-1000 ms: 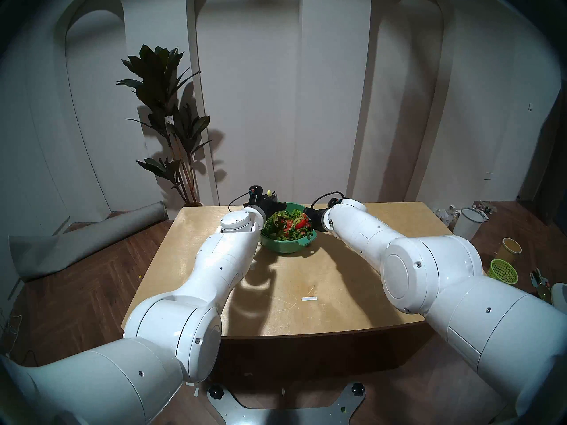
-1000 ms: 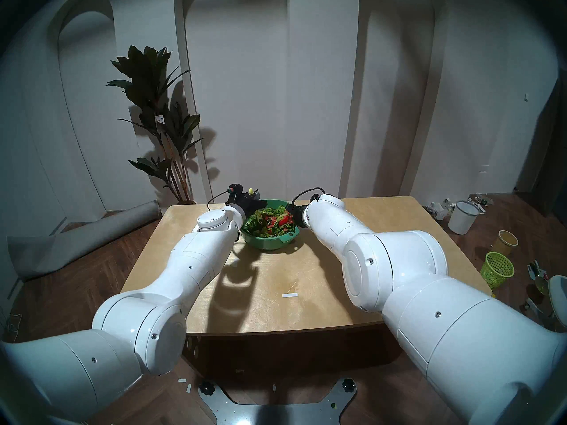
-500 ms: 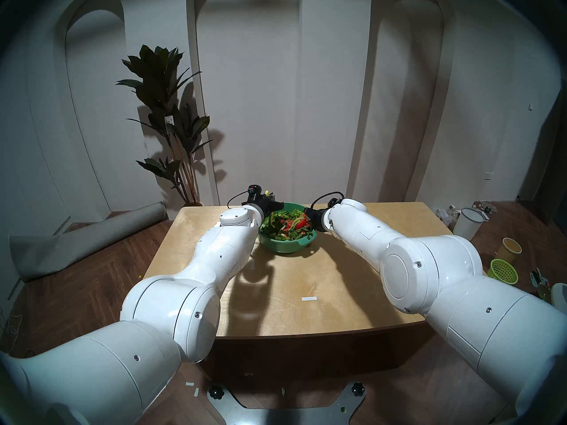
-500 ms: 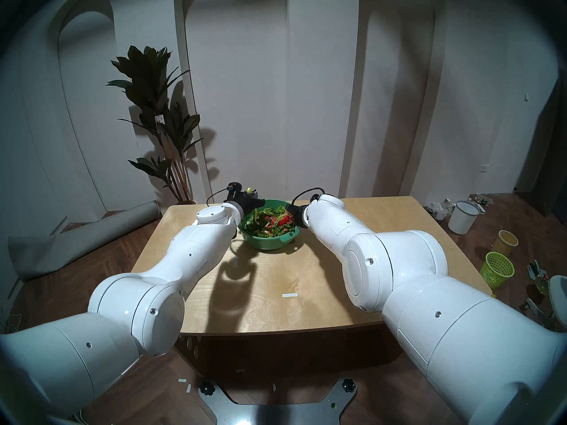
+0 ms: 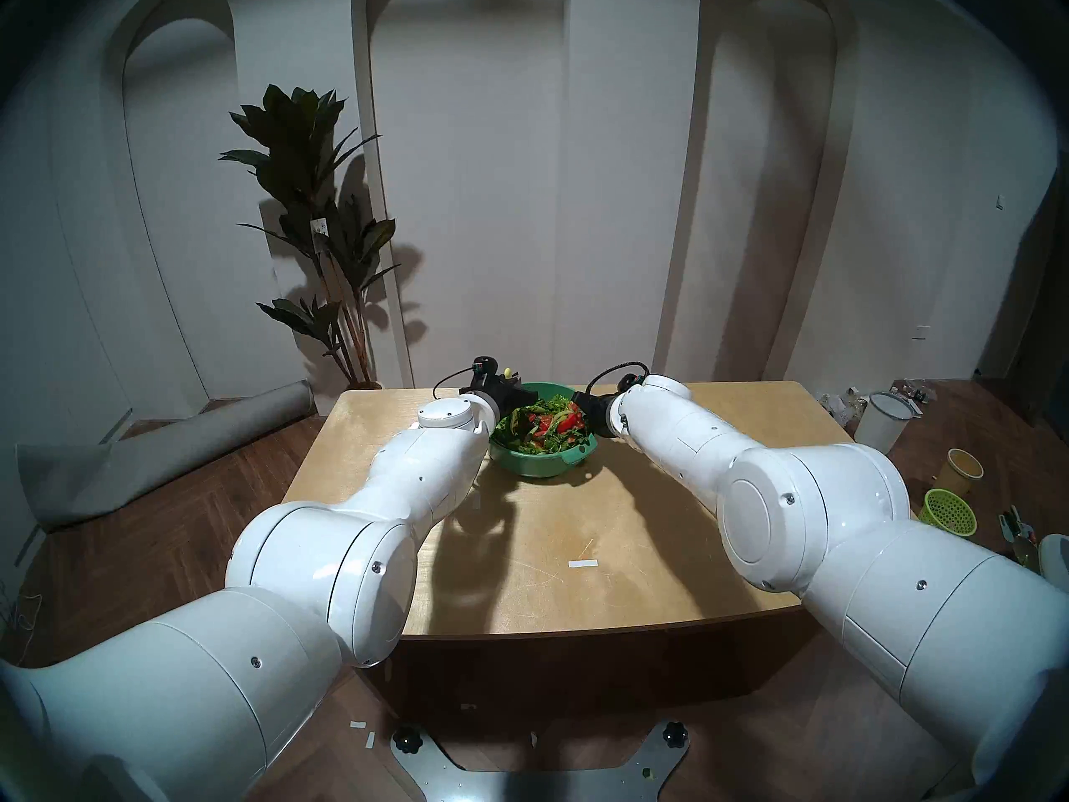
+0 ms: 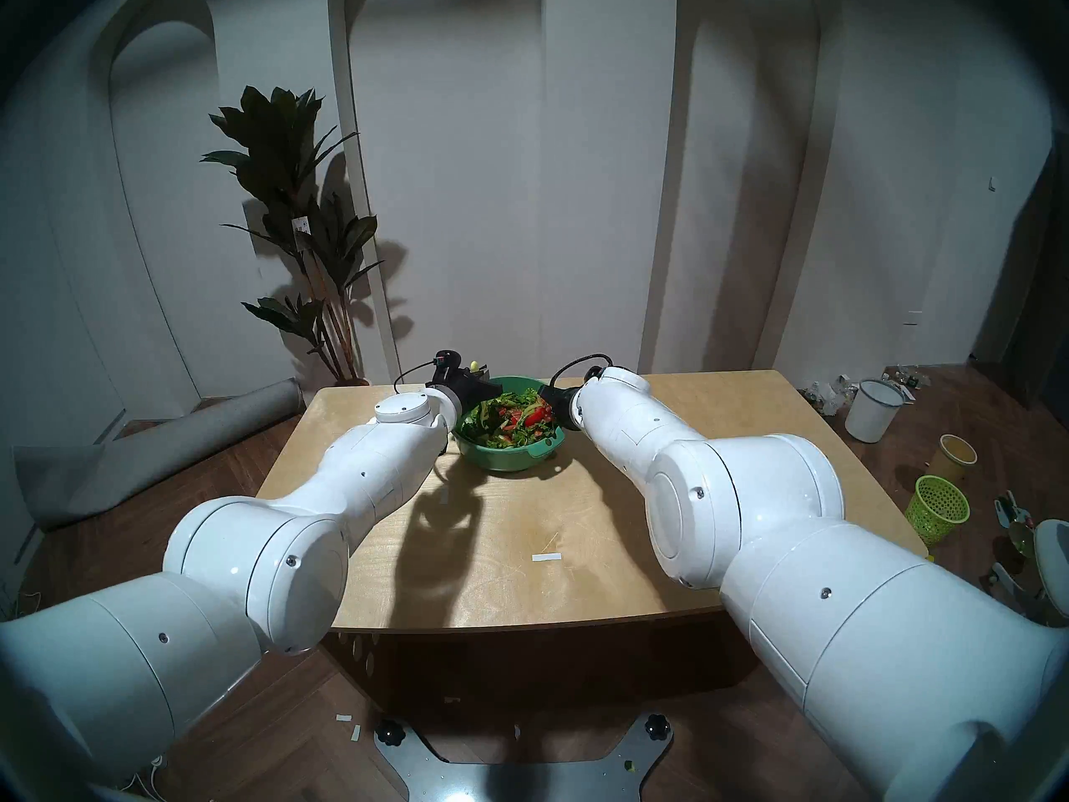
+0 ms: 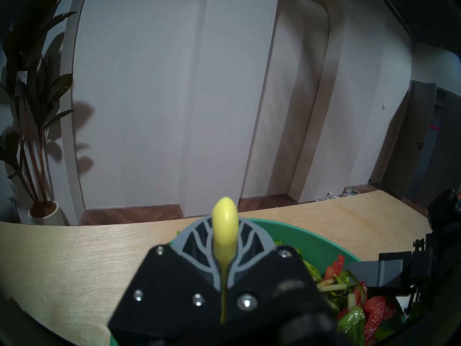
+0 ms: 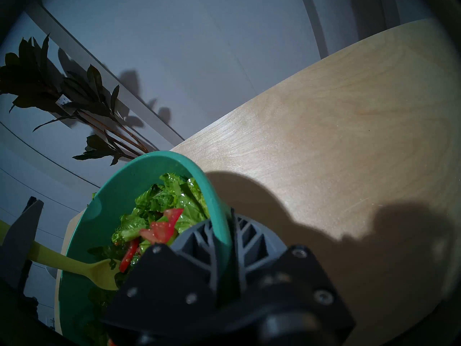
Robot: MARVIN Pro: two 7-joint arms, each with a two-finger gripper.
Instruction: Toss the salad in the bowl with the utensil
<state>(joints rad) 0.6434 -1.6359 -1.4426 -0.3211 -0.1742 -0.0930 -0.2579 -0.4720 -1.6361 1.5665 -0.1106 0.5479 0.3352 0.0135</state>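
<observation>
The teal-green bowl stands at the far middle of the wooden table and holds the salad of lettuce and tomato pieces. My left gripper is over the bowl's far left rim, shut on the yellow-green utensil. The handle end sticks up above the fingers, and the spoon end lies in the salad. My right gripper is at the bowl's right rim. In the right wrist view it is shut on the rim.
A white tape strip lies on the table's near middle. On the floor to the right are a lime mesh basket, a yellow cup and a white bucket. A rolled mat and a plant are at the left.
My left arm's elbow has swung up and to the left, and its gripper with the utensil shifted slightly over the bowl's far left. The right arm and bowl have not moved.
</observation>
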